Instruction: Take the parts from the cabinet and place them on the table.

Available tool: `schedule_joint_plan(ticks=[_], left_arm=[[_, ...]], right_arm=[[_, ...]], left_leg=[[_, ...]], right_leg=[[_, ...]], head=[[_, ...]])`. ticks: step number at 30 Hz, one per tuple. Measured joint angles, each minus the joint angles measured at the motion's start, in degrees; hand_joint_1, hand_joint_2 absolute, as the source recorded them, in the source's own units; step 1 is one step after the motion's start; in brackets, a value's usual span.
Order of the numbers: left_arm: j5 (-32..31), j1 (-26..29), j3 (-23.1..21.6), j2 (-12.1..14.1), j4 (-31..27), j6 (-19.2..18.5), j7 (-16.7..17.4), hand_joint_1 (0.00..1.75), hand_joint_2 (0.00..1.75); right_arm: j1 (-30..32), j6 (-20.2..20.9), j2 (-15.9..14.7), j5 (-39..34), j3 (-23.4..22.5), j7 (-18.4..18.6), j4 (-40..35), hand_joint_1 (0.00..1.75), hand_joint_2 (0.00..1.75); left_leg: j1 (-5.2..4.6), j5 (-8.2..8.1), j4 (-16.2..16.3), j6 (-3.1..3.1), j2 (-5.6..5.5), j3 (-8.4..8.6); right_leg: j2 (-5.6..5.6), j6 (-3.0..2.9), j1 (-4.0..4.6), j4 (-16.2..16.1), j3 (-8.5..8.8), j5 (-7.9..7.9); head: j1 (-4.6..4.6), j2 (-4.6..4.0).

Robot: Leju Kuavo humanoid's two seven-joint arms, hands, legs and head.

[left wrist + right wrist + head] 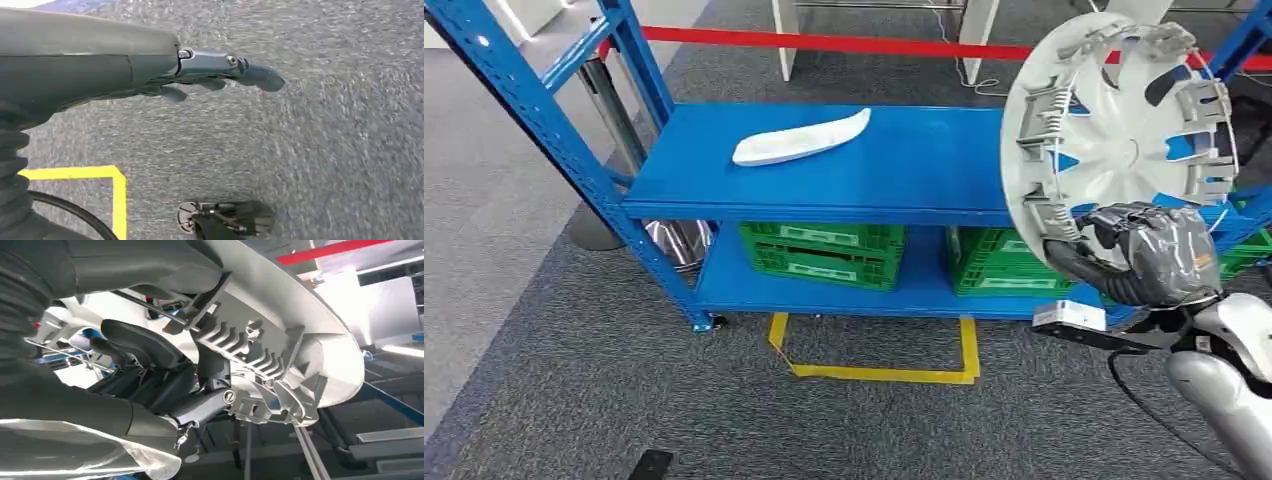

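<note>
Right hand [1159, 252] raised at the right, fingers [145, 347] clamped on a white ribbed wheel cover [1124, 140]. Left hand [165, 67] hangs low, fingers straight, holding nothing.

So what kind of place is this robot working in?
Probably a workshop or a factory test area. A blue metal rack holds green crates, yellow tape marks the grey carpet, and the right hand holds a white wheel cover.

There is one round white wheel cover [1124, 140], one long white part [802, 138], one blue shelf rack [904, 165], several green crates [824, 255] and one yellow floor square [879, 355].
</note>
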Motion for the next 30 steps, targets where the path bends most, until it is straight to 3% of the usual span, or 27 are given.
schedule_joint_plan(ticks=[1,2,3,4,5,6,7,8,11,12,13,15,16,17,18,19,21,22,26,27,28,30], left_arm=[[0.02,0.01,0.02,-0.02,0.0,-0.17,-0.15,0.0,1.75],[0.02,0.02,0.02,-0.04,0.0,-0.37,-0.28,0.0,1.75],[0.02,0.03,0.02,-0.04,0.0,-0.52,-0.44,0.0,1.75],[0.02,0.03,0.02,-0.04,0.0,-0.52,-0.52,0.0,1.75],[0.0,0.03,0.02,-0.04,0.0,-0.52,-0.59,0.0,1.75],[0.02,0.02,0.02,-0.07,0.0,-0.5,-0.63,0.0,1.75],[0.0,0.03,0.04,-0.07,0.0,-0.24,-0.63,0.0,1.75],[0.0,0.07,0.04,-0.04,0.0,-0.15,-0.65,0.0,1.75],[0.11,0.25,0.07,-0.04,0.0,0.17,-0.38,0.0,1.75],[0.5,0.26,0.15,-0.04,0.0,0.51,0.49,0.0,1.75],[0.74,0.2,0.37,-0.09,0.0,0.83,1.32,0.0,1.75],[1.05,-0.3,0.81,-0.11,0.0,1.36,2.51,0.0,1.75],[1.05,-0.52,0.89,-0.11,0.0,1.4,2.78,0.0,1.75],[1.05,-0.65,0.96,-0.11,0.0,1.42,2.8,0.0,1.75],[1.05,-0.72,0.98,-0.09,0.0,1.42,2.8,0.0,1.75],[1.05,-0.76,1.03,-0.02,0.0,1.42,2.93,0.0,1.75],[0.94,-0.84,1.03,0.11,0.0,1.4,2.97,0.0,1.75],[0.9,-0.9,1.03,0.33,0.0,1.4,2.97,0.0,1.75],[0.61,-0.9,1.03,0.44,0.0,1.42,2.97,0.0,1.75],[0.59,-1.02,1.03,0.35,0.0,1.42,2.93,0.0,1.75],[0.59,-1.14,1.03,0.39,0.0,1.53,2.76,0.0,1.75],[0.59,-1.25,1.03,0.33,0.0,1.6,2.76,0.0,1.75]], right_arm=[[0.34,0.33,-0.07,-0.41,-0.17,-0.07,-0.13,1.75,1.75],[0.75,0.54,-0.22,-0.76,-0.37,-0.11,-0.22,1.75,1.75],[1.11,0.72,-0.35,-1.12,-0.5,-0.15,-0.31,1.75,1.75],[1.32,0.92,-0.48,-1.46,-0.68,-0.22,-0.35,1.75,1.75],[1.52,1.09,-0.57,-1.86,-0.96,-0.26,-0.48,1.75,1.75],[1.6,1.25,-0.7,-2.12,-1.2,-0.33,-0.68,1.75,1.75],[1.59,1.38,-0.79,-2.36,-1.44,-0.37,-1.01,1.75,1.75],[1.71,1.4,-0.9,-2.54,-1.73,-0.42,-1.38,1.75,1.75],[2.34,1.68,-0.98,-2.88,-2.03,-0.93,-1.55,1.75,1.75],[1.94,2.28,-0.98,-3.43,-2.01,-1.6,-1.55,1.75,1.75],[1.27,2.95,-0.98,-3.83,-1.77,-2.01,-1.55,1.75,1.75],[-0.64,4.0,-0.94,-4.17,-0.99,-2.27,-1.2,1.75,1.75],[-1.11,4.11,-0.92,-4.2,-0.83,-2.29,-1.05,1.75,1.75],[-1.53,4.2,-0.87,-4.2,-0.68,-2.34,-0.92,1.75,1.75],[-2.01,4.31,-0.77,-4.32,-0.29,-2.42,-0.66,1.75,1.75],[-2.72,4.33,-0.68,-4.5,0.09,-2.45,-0.39,1.75,1.75],[-3.81,4.3,-0.66,-5.14,0.79,-2.4,0.13,1.75,1.75],[-3.98,4.28,-0.66,-5.4,0.92,-2.4,0.29,1.75,1.75],[-4.55,4.44,-0.66,-6.12,1.84,-2.47,0.72,1.75,1.75],[-4.63,4.59,-0.68,-6.47,1.86,-2.47,0.76,1.75,1.75],[-4.8,4.7,-0.68,-6.77,1.97,-2.49,0.94,1.75,1.75],[-5.17,4.74,-0.7,-6.9,2.08,-2.49,1.16,1.75,1.75]], left_leg=[[-0.04,0.59,0.08,0.0,0.03,-0.79],[-0.04,1.14,0.17,-0.04,0.07,-1.56],[-0.04,1.69,0.28,-0.13,0.1,-2.37],[-0.03,2.14,0.45,-0.27,0.11,-3.11],[-0.03,2.61,0.72,-0.49,0.11,-3.9],[-0.03,2.9,1.15,-0.74,0.1,-4.18],[-0.43,3.08,1.73,-1.0,0.04,-4.81],[-0.51,3.39,2.05,-1.31,0.03,-5.11],[-0.27,4.28,2.28,-1.83,0.06,-5.57],[-0.08,3.12,2.99,-2.24,-0.09,-6.1],[-0.06,0.59,5.24,-2.72,-0.12,-6.78],[0.3,-5.05,14.4,-3.39,-0.13,-9.8],[0.4,-6.26,17.73,-3.56,-0.13,-10.76],[0.52,-6.25,19.3,-3.69,-0.13,-10.9],[0.63,-4.82,18.38,-3.75,-0.13,-9.87],[0.69,-2.72,15.51,-3.71,-0.13,-8.22],[0.61,1.72,6.12,-2.91,-0.3,-3.35],[0.49,0.71,4.55,-2.31,-0.61,-2.1],[0.13,0.84,2.36,-1.82,-0.45,-2.03],[0.88,0.92,0.55,-1.42,-0.22,-1.27],[0.76,1.29,0.05,-0.97,-0.16,-1.22],[0.74,1.47,0.12,-0.78,-0.17,-1.59]], right_leg=[[0.01,0.15,0.02,3.62,-0.72,-0.64],[0.0,0.26,0.0,5.86,-0.83,0.79],[-0.01,0.32,-0.03,5.94,-0.02,3.64],[-0.02,0.29,-0.07,4.2,1.55,6.01],[-0.07,0.24,-0.12,-0.42,5.03,7.48],[-0.21,0.21,-0.18,-5.81,8.83,6.69],[-0.27,0.26,0.11,-11.65,13.2,3.82],[-0.09,-0.23,0.09,-13.47,13.84,2.57],[-0.06,-1.55,0.2,-13.32,12.75,3.17],[-0.22,-2.03,0.05,-13.33,12.79,3.55],[-0.15,-2.45,0.06,-13.33,12.38,3.87],[-0.08,-3.0,0.1,-13.19,11.37,4.75],[-0.08,-3.01,0.15,-13.16,11.06,4.94],[-0.11,-2.97,0.16,-13.06,10.78,5.1],[-0.17,-2.95,0.16,-12.92,10.55,5.12],[-0.15,-2.89,0.17,-12.66,10.35,5.15],[-0.14,-2.72,0.22,-12.27,10.31,5.04],[-0.26,-2.51,0.3,-12.26,9.96,5.03],[-0.26,-1.12,0.16,-12.59,9.47,5.8],[-0.24,-0.91,0.08,-12.19,8.69,4.98],[-0.12,-0.79,0.27,-10.38,7.71,3.61],[0.01,-0.51,0.14,-1.87,3.74,-0.25]], head=[[0.07,-0.02],[0.02,-0.02],[0.07,-0.02],[0.07,-0.02],[0.04,-0.02],[0.07,-0.02],[0.09,-0.02],[-0.02,-0.02],[-0.07,-0.02],[0.04,-0.02],[-0.24,-0.02],[-0.42,-0.02],[-0.48,0.0],[-0.44,-0.02],[-0.46,-0.02],[-0.46,-0.02],[-0.55,-0.02],[-0.39,-0.02],[-0.53,-0.02],[-0.44,0.0],[-0.18,-0.02],[0.11,-0.02]])
